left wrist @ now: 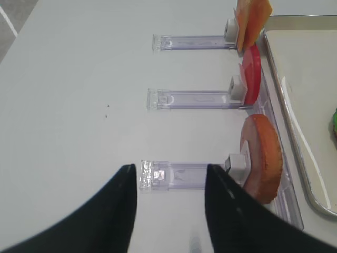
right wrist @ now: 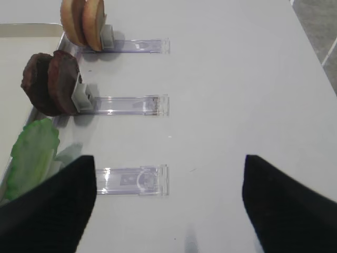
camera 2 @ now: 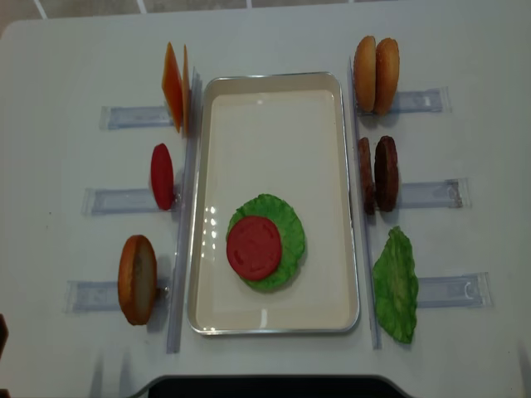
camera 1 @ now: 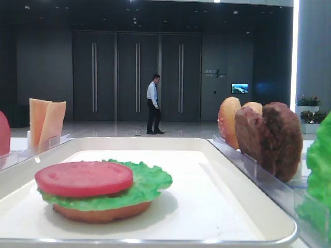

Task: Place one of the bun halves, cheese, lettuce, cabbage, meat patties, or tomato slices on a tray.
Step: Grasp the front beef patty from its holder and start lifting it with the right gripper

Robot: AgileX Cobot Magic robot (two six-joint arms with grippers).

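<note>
On the white tray [camera 2: 274, 141] a tomato slice [camera 2: 254, 247] lies on a lettuce leaf [camera 2: 289, 230] over a bottom bun half [camera 1: 101, 212]. Right of the tray stand two bun halves [camera 2: 375, 75], two meat patties [right wrist: 50, 84] and a lettuce leaf [right wrist: 31, 155]. Left of it stand cheese [left wrist: 251, 18], a tomato slice [left wrist: 251, 76] and a bun half [left wrist: 260, 158]. My right gripper [right wrist: 168, 179] hangs open over bare table beside the lettuce rack. My left gripper [left wrist: 169, 184] is open above the bun's rack, holding nothing.
Clear plastic racks [camera 2: 431, 194] run outward from both long sides of the tray, one [left wrist: 174, 175] under my left jaws and one [right wrist: 131, 180] by my right. The table edge [right wrist: 316, 37] lies far right. A man [camera 1: 153, 103] stands in the hall behind.
</note>
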